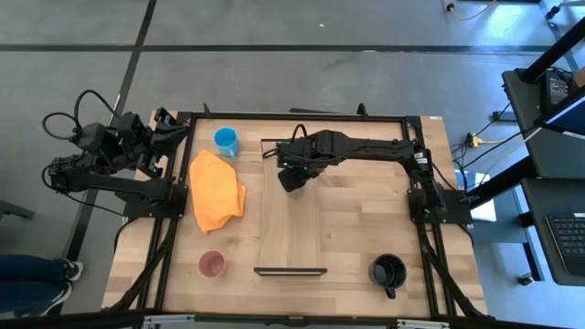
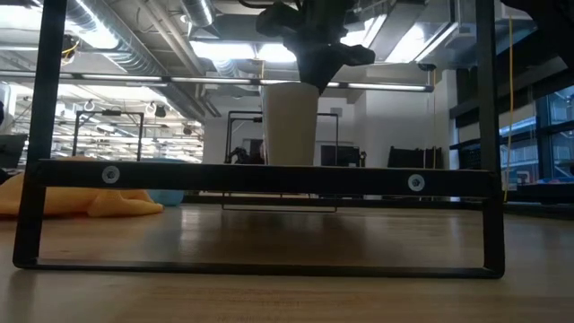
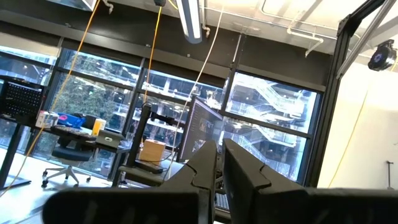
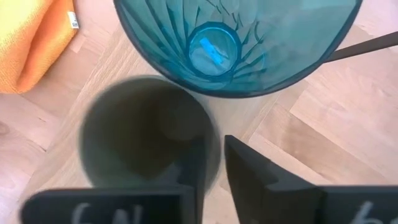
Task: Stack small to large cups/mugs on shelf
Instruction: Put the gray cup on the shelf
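My right gripper reaches over the far end of the light-wood shelf plank and is opening to let go of the olive-green cup. The cup stands upright under the gripper in the low view. The teal tumbler stands just beyond the cup, open end up. The blue mug stands on the table at the far left of the plank. The pink cup is near left and the black mug near right. My left gripper is shut and empty, parked past the table's left edge. My right gripper straddles the olive-green cup's wall at its rim, one finger inside the cup and one outside. The fingers come from above, pointing down. The cup stands upright; the shelf's frame bar hides its bottom in the low view.
An orange cloth lies crumpled on the table left of the plank. The plank's black end frames stand at its near end and its far end. Bare wood shows along the plank's middle and near part.
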`<state>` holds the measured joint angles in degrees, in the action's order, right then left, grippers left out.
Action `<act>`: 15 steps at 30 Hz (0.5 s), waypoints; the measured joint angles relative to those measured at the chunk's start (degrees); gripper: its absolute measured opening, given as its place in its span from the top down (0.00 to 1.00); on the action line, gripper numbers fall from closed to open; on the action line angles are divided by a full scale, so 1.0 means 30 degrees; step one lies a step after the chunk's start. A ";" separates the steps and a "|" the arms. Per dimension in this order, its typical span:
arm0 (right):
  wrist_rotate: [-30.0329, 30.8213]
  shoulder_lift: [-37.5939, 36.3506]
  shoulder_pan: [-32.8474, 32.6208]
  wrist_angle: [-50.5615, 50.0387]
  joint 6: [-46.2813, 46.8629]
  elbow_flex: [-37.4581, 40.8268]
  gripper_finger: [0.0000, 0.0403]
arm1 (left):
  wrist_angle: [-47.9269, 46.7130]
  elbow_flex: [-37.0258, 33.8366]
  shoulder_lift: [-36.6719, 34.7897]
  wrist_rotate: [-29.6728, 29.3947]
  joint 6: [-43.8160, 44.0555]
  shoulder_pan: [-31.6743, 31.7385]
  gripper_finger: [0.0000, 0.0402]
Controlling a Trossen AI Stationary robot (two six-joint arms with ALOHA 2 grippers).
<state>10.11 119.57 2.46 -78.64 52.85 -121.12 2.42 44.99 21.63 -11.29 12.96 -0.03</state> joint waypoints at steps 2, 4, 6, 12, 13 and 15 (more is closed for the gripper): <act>0.0000 0.0000 0.0000 0.0005 0.0127 0.0000 0.79 | 0.0007 0.0000 -0.0001 -0.0007 -0.0002 0.0001 0.94; 0.0000 0.0000 0.0000 0.0005 0.0226 0.0000 0.76 | 0.0000 0.0000 -0.0002 -0.0007 -0.0002 0.0000 0.94; 0.0187 0.0000 0.0000 0.0005 0.0245 -0.0005 0.74 | 0.0000 0.0000 0.0001 -0.0007 -0.0002 0.0004 0.94; 0.0270 0.0000 0.0000 0.0165 0.0245 -0.0007 0.71 | 0.0006 0.0000 -0.0002 -0.0001 -0.0001 0.0000 0.94; 0.0270 0.0000 0.0000 0.0165 0.0245 -0.0007 0.71 | 0.0000 -0.0002 -0.0002 0.0000 -0.0002 0.0005 0.94; 0.0284 0.0000 0.0000 0.0203 0.0238 -0.0007 0.71 | 0.0004 -0.0002 0.0003 -0.0004 0.0002 0.0004 0.94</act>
<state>10.96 119.57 2.46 -78.03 53.56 -121.14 2.43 44.99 21.64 -11.30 12.96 -0.02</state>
